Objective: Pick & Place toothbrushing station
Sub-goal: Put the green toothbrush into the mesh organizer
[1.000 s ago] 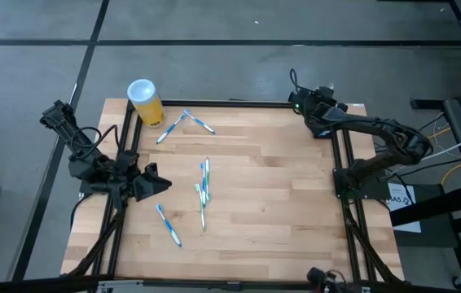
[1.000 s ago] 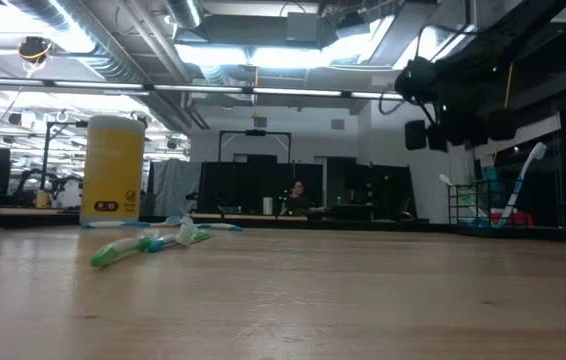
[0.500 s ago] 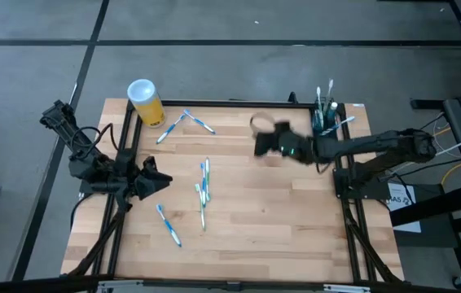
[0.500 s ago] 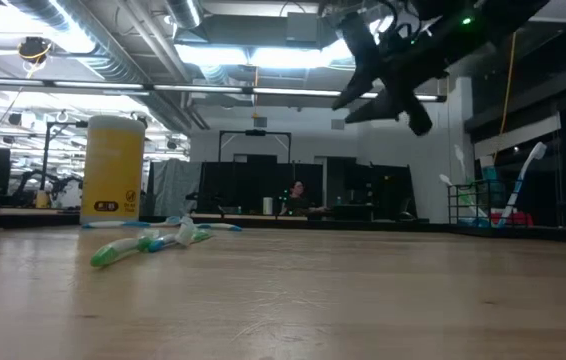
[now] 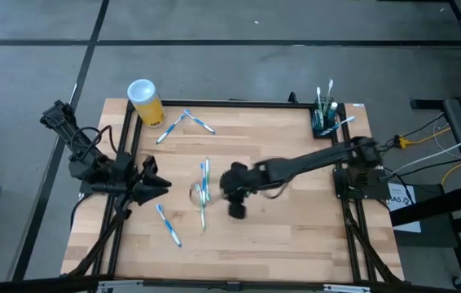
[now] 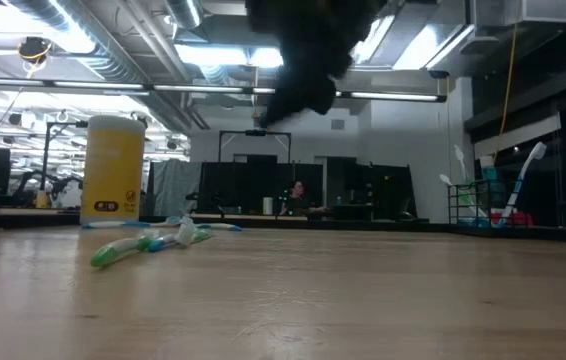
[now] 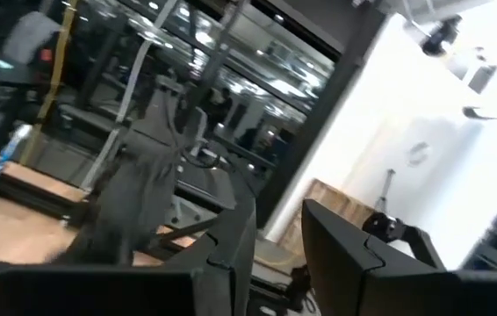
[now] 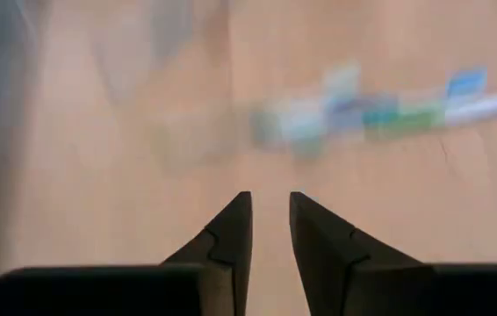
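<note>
Small black box-like toothbrushing station (image 5: 323, 122) sits at table's (image 5: 296, 220) far right corner, well apart from right gripper (image 5: 236, 202) mid-table, fingers (image 8: 231, 230) narrowly parted, empty; only wrist view shows gap.

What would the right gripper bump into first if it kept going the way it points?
Probably the bare wooden table. The right gripper points down at it, and the toothbrushes lie a bit ahead, off that line.

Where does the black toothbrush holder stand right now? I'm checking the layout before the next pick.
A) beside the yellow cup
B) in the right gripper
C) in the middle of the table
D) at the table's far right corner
D: the high view shows the black holder, with brushes standing in it, at the table's far right corner.
</note>
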`<control>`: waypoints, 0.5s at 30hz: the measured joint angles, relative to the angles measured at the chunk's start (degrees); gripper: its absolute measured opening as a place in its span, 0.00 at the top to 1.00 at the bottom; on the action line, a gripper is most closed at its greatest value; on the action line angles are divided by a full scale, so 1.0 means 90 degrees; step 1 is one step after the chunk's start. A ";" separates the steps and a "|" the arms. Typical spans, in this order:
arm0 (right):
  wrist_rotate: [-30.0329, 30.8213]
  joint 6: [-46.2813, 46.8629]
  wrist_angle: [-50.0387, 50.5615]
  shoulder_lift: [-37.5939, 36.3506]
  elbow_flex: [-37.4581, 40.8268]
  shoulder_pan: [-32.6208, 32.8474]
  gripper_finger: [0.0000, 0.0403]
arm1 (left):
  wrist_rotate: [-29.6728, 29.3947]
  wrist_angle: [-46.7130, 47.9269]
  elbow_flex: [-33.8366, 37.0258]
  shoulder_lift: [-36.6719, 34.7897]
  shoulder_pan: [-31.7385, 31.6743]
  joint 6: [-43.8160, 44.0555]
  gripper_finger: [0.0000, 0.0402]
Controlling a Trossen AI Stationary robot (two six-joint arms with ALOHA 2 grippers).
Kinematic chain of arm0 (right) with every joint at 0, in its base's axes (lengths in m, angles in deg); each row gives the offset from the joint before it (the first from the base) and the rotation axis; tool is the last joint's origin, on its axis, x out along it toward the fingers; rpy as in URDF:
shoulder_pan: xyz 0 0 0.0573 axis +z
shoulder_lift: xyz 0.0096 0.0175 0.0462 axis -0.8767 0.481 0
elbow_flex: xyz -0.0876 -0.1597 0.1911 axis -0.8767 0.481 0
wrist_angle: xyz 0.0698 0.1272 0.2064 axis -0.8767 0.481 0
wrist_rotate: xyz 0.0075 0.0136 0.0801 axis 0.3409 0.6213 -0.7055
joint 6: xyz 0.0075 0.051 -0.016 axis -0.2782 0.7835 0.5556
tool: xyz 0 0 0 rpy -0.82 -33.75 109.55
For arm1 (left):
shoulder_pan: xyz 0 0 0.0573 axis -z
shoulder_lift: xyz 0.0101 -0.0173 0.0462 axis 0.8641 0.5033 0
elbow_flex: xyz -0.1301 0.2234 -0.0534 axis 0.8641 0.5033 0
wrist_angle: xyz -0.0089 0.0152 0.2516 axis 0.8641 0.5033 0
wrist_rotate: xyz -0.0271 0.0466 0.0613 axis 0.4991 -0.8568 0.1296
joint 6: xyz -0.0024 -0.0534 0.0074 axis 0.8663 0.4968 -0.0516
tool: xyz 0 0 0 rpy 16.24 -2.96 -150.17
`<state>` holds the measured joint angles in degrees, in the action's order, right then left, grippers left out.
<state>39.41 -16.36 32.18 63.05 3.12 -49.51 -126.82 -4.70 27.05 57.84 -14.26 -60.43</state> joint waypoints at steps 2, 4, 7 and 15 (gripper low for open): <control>0.0347 -0.1439 0.1500 0.0551 -0.0788 0.0090 0.80 | 0.0137 -0.0015 0.0000 0.0005 0.0058 -0.0041 0.77; 0.0850 -0.2501 0.2097 0.0949 -0.1222 0.0128 0.80 | 0.0157 -0.0011 0.0000 0.0012 0.0136 -0.0124 0.77; 0.0862 -0.3736 0.1774 0.1331 -0.1430 0.0109 0.80 | 0.0150 -0.0019 0.0000 0.0012 0.0268 -0.0287 0.77; 0.0541 -0.5161 0.0838 0.1591 -0.1484 -0.0042 0.80 | 0.0048 -0.0018 -0.0002 -0.0007 0.0781 -0.0508 0.77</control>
<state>44.27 -62.81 39.73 77.37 -10.23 -49.88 -126.39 -4.86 27.03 57.78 -7.23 -65.01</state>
